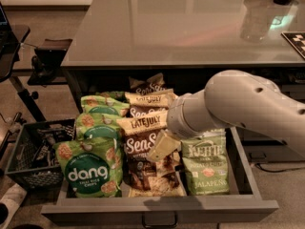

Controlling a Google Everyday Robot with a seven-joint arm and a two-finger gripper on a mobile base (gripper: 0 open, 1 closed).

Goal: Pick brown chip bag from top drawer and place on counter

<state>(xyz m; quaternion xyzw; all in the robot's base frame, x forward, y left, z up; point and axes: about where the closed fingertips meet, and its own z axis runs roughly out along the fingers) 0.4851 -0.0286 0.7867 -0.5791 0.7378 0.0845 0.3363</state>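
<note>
biggest risk i see: the brown chip bag [139,146] is packed in a row with more just like it behind, the green dang bag [90,168] touching its left side and the kettle jalapeno bag [206,165] just to its right. a sloppy pinch could drag a neighbour up too, or slide off the crinkly foil. the lift also has to clear the near edge of the counter [181,27], or the bag snags.

the arm [238,104] comes in from the right, sloping down and left above the kettle bag. the gripper [163,146] points down-left against the right side of the front brown bag, by the lettering. can't tell if it's spread or pinching. the bag sits in the middle row of the open drawer [162,210], nearest the front.
</note>
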